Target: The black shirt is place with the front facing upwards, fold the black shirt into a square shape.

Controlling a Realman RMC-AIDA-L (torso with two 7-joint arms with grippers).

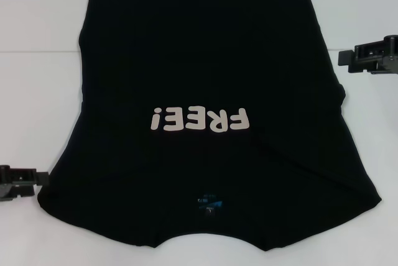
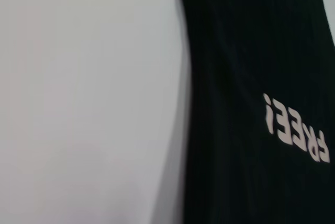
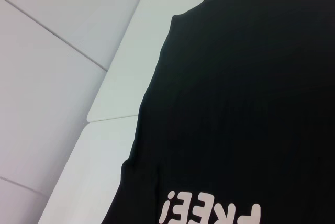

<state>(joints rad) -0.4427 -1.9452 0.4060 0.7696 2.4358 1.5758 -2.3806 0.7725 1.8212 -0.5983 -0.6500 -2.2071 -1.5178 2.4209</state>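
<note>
currently, the large black soft fabric t-shirt [image 1: 205, 67] is being shown spread flat on the plain white tabletop [image 1: 37, 86], front side up, with its neck end toward the robot and its hem at the far edge. the white block "free!" print [image 1: 199, 119] is being seen upside down across the middle of the cloth, and the small blue neck label [image 1: 209, 202] is lying just inside the collar at the near edge. both sleeves are being kept folded in, so that the sides are running in fairly straight lines.

the left black tool [image 1: 18, 180] is being held low over the tabletop just beside the shirt's near left corner, apart from the cloth; whether it is released or clenched cannot be told. the right black tool [image 1: 370, 55] is being held farther off, beside the shirt's right edge and clear of it; its state cannot be told either.

in the left wrist view the shirt's left edge [image 2: 188, 103] is being shown against bare tabletop.
</note>
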